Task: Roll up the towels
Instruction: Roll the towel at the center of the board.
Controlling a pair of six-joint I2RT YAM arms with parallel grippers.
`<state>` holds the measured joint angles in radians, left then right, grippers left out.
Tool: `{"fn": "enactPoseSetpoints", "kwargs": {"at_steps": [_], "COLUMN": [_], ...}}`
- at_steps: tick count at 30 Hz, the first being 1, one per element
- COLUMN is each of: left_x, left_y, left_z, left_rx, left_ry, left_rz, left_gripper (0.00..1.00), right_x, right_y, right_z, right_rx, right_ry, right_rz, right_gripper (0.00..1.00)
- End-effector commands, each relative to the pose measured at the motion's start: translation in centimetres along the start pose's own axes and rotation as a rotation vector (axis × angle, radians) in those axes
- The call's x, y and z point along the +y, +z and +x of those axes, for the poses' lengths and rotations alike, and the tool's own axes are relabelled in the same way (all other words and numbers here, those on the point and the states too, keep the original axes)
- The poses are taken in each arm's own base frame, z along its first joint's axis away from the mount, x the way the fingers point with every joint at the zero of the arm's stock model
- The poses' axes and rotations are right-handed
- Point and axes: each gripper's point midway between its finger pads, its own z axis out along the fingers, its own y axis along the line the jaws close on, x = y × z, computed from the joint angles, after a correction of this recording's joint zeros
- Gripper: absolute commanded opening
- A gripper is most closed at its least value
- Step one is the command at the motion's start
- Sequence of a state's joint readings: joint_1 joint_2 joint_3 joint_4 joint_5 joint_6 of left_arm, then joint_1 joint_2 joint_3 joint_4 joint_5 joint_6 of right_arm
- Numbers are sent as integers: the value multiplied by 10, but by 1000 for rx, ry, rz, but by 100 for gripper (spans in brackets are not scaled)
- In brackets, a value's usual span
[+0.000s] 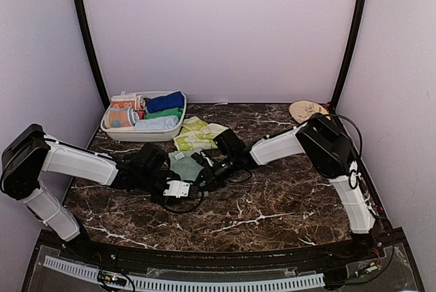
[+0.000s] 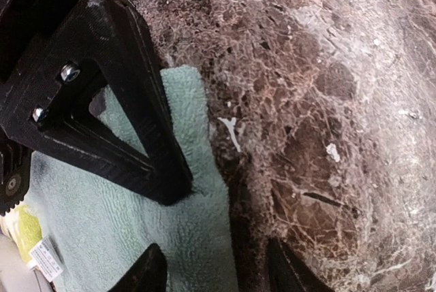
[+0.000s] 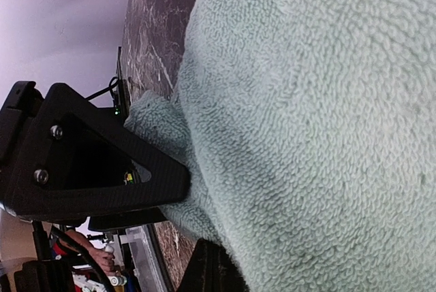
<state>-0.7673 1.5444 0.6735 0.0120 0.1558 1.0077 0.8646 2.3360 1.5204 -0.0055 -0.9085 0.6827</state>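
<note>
The pale mint green towel point(image 1: 185, 167) lies on the dark marble table, between the two wrists. My right gripper point(image 1: 203, 169) is shut on the towel's edge, and a small fold of cloth point(image 3: 153, 118) bunches beside its finger point(image 3: 146, 183). In the right wrist view the towel point(image 3: 313, 128) fills most of the picture. My left gripper point(image 1: 180, 192) is low over the near right edge of the towel point(image 2: 116, 237). Its fingers point(image 2: 286, 275) stand apart, open, with the towel's edge and bare marble between them. A royal blue towel point(image 1: 165, 101) sits rolled in the basket.
A white basket point(image 1: 112, 130) at the back left holds several rolled towels. A yellow-green patterned towel point(image 1: 194, 137) lies flat just behind the mint one. A round beige plate point(image 1: 308, 109) sits at the back right. Bare marble point(image 1: 286, 197) stretches to the right and front.
</note>
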Motion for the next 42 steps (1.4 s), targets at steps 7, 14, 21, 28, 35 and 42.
{"fn": "enactPoseSetpoints", "kwargs": {"at_steps": [7,14,21,28,35,42], "left_x": [-1,-29,-45,-35,-29,-26], "left_y": [10,-20,-31,-28,-23,-22], "left_z": [11,-23,-25,-19,-4,2], "left_rx": [75,-76,-144,-157,-179,-199], "left_ry": [-68,-491,-776,-918,-1056,-1116], "left_rz": [44,486,770,881,943,975], "left_gripper": [2,0,0,0,0,0], "right_x": [-10,12,0,26,59,70], "right_y": [-3,-45,-118,-218,-117,-35], "right_z": [17,13,15,-3,56,85], "right_rx": [35,-135,-353,-809,-413,-184], "right_ry": [70,-143,-460,-524,-1297,-1714], "right_rz": [19,147,567,758,844,806], "right_gripper": [0,18,100,100,96,74]}}
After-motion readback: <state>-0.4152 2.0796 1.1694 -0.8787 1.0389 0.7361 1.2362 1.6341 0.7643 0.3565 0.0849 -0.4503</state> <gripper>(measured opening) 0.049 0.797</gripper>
